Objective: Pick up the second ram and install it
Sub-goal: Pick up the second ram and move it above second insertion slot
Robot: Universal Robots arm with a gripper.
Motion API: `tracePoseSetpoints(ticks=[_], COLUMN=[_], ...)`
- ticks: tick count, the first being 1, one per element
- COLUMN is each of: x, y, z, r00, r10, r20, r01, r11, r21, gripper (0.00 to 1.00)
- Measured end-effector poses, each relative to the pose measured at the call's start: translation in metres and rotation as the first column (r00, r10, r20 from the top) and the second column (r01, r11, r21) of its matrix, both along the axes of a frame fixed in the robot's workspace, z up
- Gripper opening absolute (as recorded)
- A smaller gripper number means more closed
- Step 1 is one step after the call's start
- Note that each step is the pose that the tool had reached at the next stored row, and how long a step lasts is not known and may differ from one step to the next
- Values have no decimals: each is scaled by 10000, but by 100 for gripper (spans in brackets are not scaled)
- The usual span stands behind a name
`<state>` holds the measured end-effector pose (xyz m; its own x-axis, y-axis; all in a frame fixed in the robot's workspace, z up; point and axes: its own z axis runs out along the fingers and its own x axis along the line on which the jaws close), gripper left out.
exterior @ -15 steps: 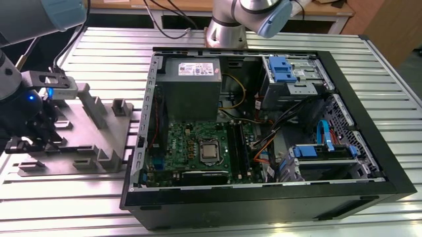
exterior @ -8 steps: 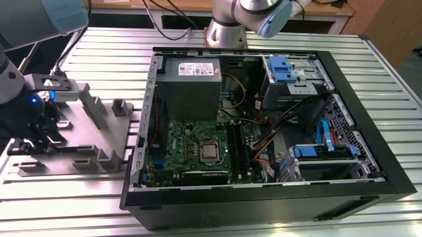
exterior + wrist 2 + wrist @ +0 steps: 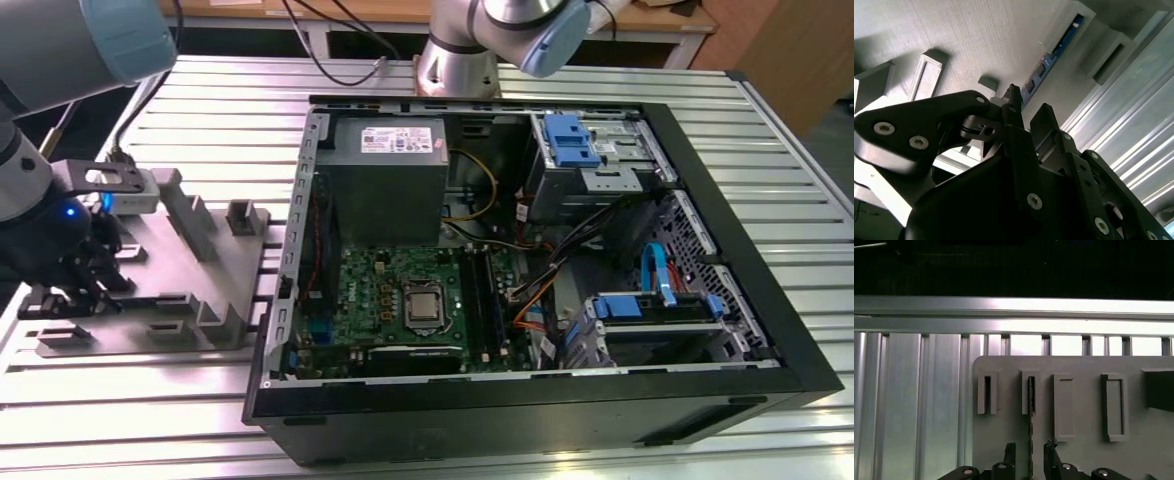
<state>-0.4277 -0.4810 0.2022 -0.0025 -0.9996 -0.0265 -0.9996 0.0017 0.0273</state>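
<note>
The second ram [image 3: 1030,405] stands on edge in a slot of the grey fixture plate [image 3: 1079,405], seen edge-on as a thin dark strip. In the second wrist view its blue-green board [image 3: 1051,52] runs along the holder. My gripper [image 3: 1030,447] is open and straddles the ram's near end, one fingertip [image 3: 1010,452] on each side with a small gap to the board. In the exterior view the gripper [image 3: 67,275] hangs low over the fixture plate [image 3: 174,300] at that view's left.
An open computer case [image 3: 747,330] lies at the exterior view's right, with the green motherboard [image 3: 387,290] and its black slots [image 3: 489,300] inside. Several empty grey holders [image 3: 1114,407] stand on the plate. Ribbed aluminium table [image 3: 909,405] surrounds it.
</note>
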Motion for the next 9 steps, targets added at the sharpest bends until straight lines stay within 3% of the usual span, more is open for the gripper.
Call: tracePoseSetpoints(ticks=[9], x=[-37], y=[0], z=[-19], r00=[10000], r10=[-1], r20=[9], r01=[1], r11=[10000], r21=[-1], gripper=[36])
